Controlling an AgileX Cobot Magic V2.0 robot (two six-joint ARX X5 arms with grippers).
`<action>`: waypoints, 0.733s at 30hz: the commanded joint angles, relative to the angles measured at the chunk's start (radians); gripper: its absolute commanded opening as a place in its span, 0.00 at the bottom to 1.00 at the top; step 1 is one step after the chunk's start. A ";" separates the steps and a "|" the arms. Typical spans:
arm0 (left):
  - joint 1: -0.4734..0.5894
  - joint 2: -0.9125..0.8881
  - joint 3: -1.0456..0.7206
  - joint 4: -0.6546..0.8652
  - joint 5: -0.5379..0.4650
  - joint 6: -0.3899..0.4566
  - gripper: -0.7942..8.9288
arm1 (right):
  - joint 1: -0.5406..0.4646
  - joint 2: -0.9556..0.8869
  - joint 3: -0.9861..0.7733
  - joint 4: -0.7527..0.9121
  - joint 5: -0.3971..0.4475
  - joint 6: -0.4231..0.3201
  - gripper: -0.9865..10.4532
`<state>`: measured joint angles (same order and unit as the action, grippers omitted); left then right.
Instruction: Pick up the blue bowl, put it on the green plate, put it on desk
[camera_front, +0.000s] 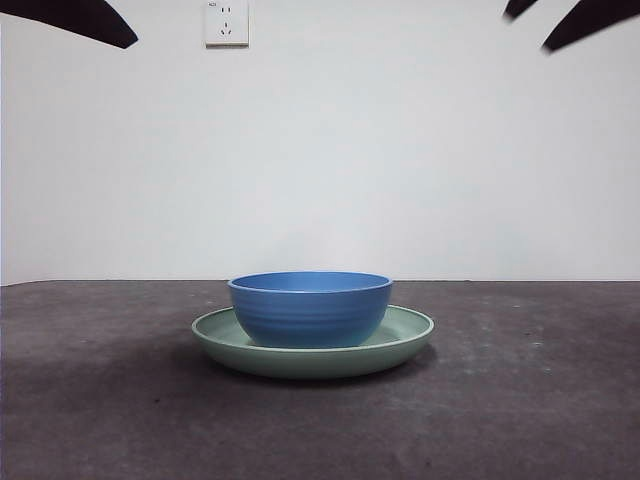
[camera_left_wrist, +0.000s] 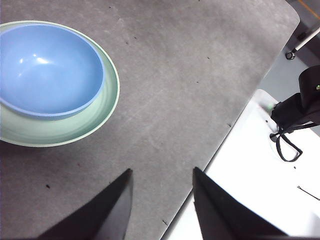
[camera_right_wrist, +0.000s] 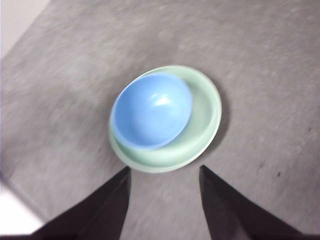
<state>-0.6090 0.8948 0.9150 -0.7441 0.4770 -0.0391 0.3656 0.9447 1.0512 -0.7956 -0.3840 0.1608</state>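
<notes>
While resting upright on green plate (camera_front: 405, 340), ribbed glossy blue bowl (camera_front: 310, 308), both grippers (camera_left_wrist: 162, 177) (camera_right_wrist: 165, 175) agape, empty

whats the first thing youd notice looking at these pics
The blue bowl stands out, sitting upright in the green plate at the middle of the desk. Both claws hang open above it, apart from it and holding nothing: the left claw off to one side, the right claw off to the other.
</notes>
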 joint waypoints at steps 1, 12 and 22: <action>-0.004 0.007 0.008 0.007 0.003 0.012 0.28 | 0.006 -0.039 0.016 -0.086 -0.018 -0.062 0.28; -0.004 0.007 0.008 0.007 0.003 0.012 0.28 | 0.006 -0.162 -0.029 -0.284 -0.115 -0.127 0.28; -0.004 0.007 0.008 0.006 0.003 0.012 0.28 | 0.006 -0.176 -0.058 -0.283 -0.114 -0.124 0.28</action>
<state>-0.6086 0.8948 0.9146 -0.7444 0.4770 -0.0391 0.3660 0.7635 0.9882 -1.0874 -0.4953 0.0486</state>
